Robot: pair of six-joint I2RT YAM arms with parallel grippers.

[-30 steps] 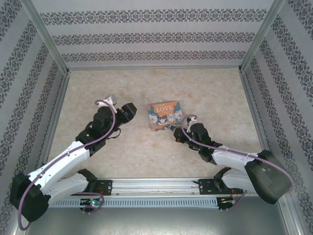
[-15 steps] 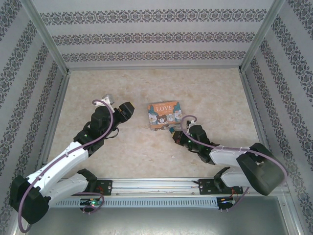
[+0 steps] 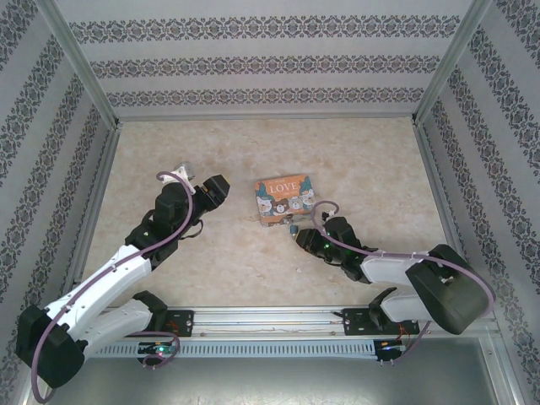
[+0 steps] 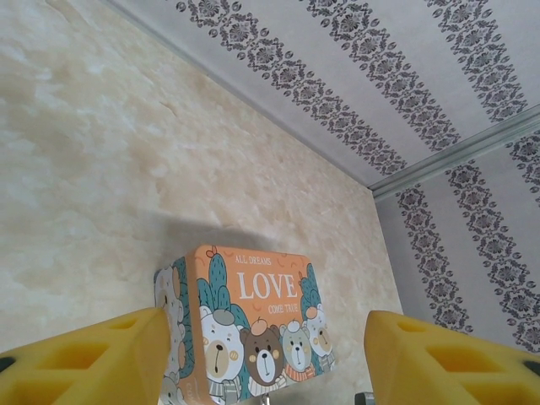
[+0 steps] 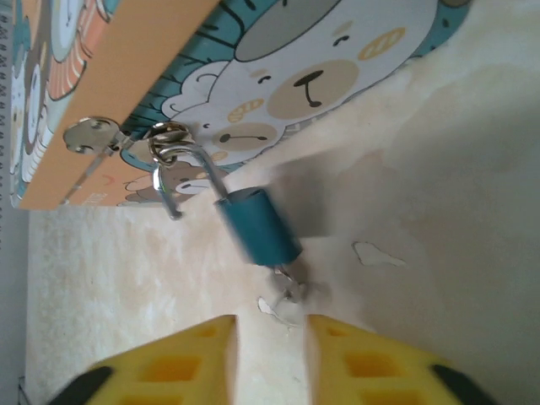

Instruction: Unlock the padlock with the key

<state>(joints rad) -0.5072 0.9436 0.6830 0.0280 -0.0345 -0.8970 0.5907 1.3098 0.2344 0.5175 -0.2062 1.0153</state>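
Marbled table (image 3: 371,169) carries the box (image 5: 126,76), padlock (image 5: 257,226) clipped to its hasp (image 5: 91,134): probably light, stiff, slick, so pinch the key (image 5: 285,294) at its base; right tool (image 5: 272,354) nearly closed there, grip unclear, left tool (image 4: 266,367) spread wide, empty, beside the box

You're looking at a tiny padlock (image 5: 257,226) with a dark blue-teal metal body and a thin silvery shackle (image 5: 187,173), centre of the right wrist frame. It sits against a cartoon-printed box (image 5: 278,59) in orange and teal, with white and cream bears. In the left wrist frame, the orange lid reads "LOVE" in white between bright yellow foam pads (image 4: 84,354). Overhead, your beige marbled tabletop (image 3: 363,160) meets pale grey walls (image 3: 270,51) banded with dark floral stripes. White-and-black arms (image 3: 101,283) trail purple cables (image 3: 35,371) at lower left and right.
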